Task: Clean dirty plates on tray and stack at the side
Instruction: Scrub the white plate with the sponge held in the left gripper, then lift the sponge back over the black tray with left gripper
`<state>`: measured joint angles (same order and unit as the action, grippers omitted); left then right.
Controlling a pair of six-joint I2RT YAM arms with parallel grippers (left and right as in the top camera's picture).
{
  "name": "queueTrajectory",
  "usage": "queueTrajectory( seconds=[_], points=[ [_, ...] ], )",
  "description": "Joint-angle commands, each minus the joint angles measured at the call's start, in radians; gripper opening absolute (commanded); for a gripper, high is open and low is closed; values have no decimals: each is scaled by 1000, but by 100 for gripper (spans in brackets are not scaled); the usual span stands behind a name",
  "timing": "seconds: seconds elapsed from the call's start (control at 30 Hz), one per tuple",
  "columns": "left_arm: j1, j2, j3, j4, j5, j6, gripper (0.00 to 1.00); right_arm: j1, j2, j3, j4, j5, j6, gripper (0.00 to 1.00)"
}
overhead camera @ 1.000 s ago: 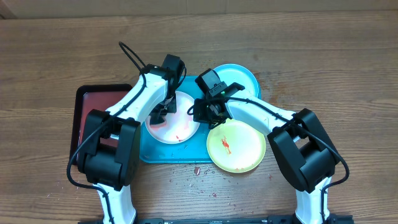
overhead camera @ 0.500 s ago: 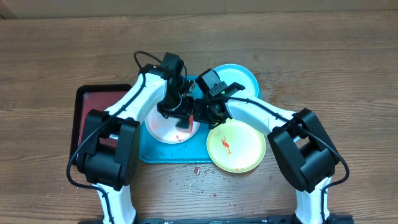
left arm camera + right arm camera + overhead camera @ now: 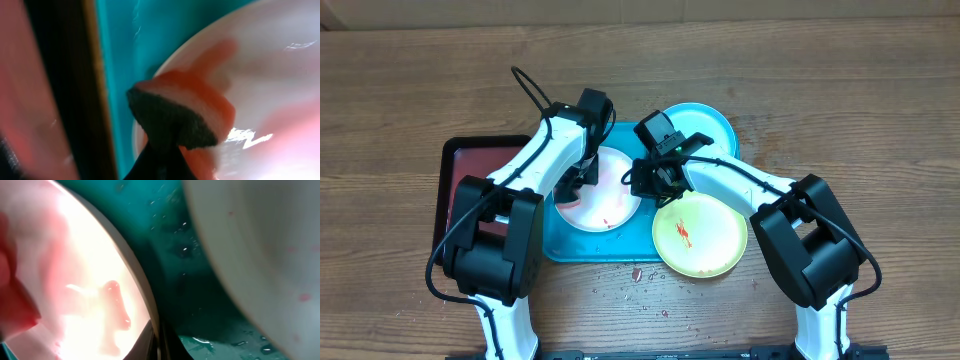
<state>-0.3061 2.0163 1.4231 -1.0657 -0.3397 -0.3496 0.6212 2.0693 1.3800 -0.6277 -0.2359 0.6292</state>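
Note:
The white plate (image 3: 605,195) lies on the teal tray (image 3: 563,246) with red smears on it. My left gripper (image 3: 576,183) is over the plate's left part, shut on a sponge (image 3: 182,112) with an orange face and a dark scouring side. The sponge presses on the white plate (image 3: 270,65) near its rim. My right gripper (image 3: 642,180) is shut on the plate's right rim (image 3: 150,315), next to a red smear (image 3: 118,307). The light green plate (image 3: 700,235) overhangs the tray's front right. The light blue plate (image 3: 708,128) sits at its back right.
A black tray with a red inside (image 3: 460,175) adjoins the teal tray on the left; its dark rim (image 3: 60,80) is close to the sponge. Red crumbs (image 3: 636,274) dot the wooden table in front. Water drops lie on the tray floor (image 3: 185,275).
The left gripper swept the sponge right across the white plate, then came back to the plate's left side. The right gripper has held the rim without moving.

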Motion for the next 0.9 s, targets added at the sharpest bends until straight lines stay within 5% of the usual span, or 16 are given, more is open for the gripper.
queueTrajectory(
  seconds=[0.0, 0.23, 0.67, 0.87],
  points=[
    [5, 17, 11, -64, -14, -13, 4, 0, 18, -20, -10, 13, 0, 4],
    [20, 16, 134, -198, 500, 373, 4, 0, 18, -20, -14, -2, -1, 4],
    [185, 16, 797, -510, 487, 314, 4, 0, 18, -20, -45, -9, -34, 4],
    [271, 6, 910, -624, 488, 301, 4, 0, 18, -2, -72, -8, -62, 4]
  ],
)
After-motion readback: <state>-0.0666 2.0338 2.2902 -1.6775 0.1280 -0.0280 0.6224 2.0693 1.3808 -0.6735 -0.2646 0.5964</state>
